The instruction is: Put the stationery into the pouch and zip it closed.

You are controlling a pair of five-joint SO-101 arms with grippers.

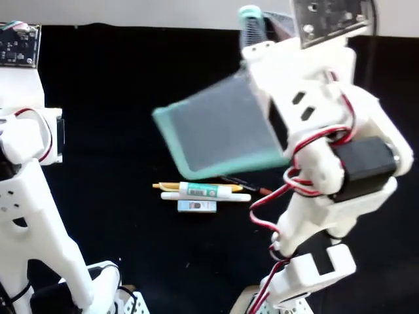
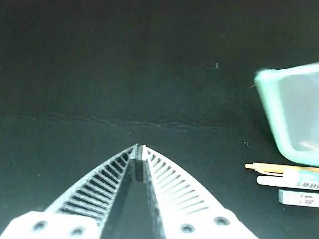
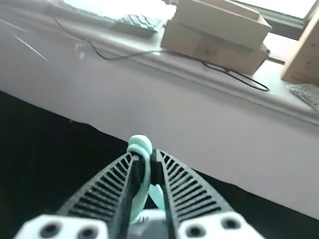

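Mint-green pouch (image 1: 219,127) is up off the tabletop (image 1: 98,118), pinched by a mint tab in your right end effector (image 3: 144,155). Left end effector (image 2: 139,148) is closed on nothing, tips together. Stationery (image 1: 203,191) lies mid-tabletop, none inside afaict, so loading + zipping are both left imo.

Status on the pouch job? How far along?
Nothing is packed yet. In hand: the right claw is shut on the teal loop of the translucent teal-edged pouch, held up off the black table. The left claw is shut and empty. Left to do: the pens and small white block lie on the table, then zipping.
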